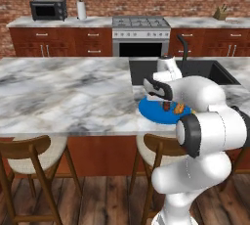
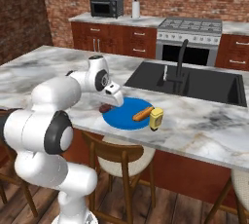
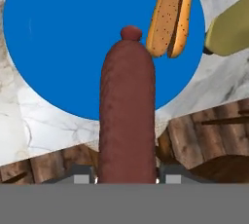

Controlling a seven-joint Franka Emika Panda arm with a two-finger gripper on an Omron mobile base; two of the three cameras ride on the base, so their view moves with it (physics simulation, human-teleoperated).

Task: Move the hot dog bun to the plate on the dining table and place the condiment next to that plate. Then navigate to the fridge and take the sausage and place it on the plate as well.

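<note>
In the left base view, the round flat bright blue plate (image 1: 155, 111) lies near the front edge of the long island counter with a grey-veined white marble top (image 1: 63, 92), just in front of the black sink (image 1: 146, 70). The white arm's two-finger gripper (image 1: 166, 104) hangs over the plate; a bit of the thin dark red-brown sausage (image 1: 167, 106) shows under it, beside the small tan-orange split bun (image 1: 179, 107) lying on the plate. The jaws themselves are hidden by the hand here.

In the right base view, the gripper (image 2: 108, 105) sits low over the plate's left rim, with the sausage's dark end (image 2: 104, 108) showing below it. The bun (image 2: 142, 114) lies on the right half of the plate (image 2: 124, 117), its long axis running from lower left to upper right. The small yellow squeeze bottle with a pale label (image 2: 156, 118) stands upright on the marble just beside the plate's right edge; no writing on the label is readable.

In the hand view, the sausage (image 3: 127, 116) rises straight up from between the finger tips (image 3: 81, 175), its long axis along the gripper and its rounded end pointing away over the plate (image 3: 68, 43). The jaws are closed tight on its near end. The bun (image 3: 171, 13) lies at the upper right, split side showing, nearly parallel to the sausage and leaning slightly right. The bottle's yellow side (image 3: 228, 29) shows at the right edge.
</note>
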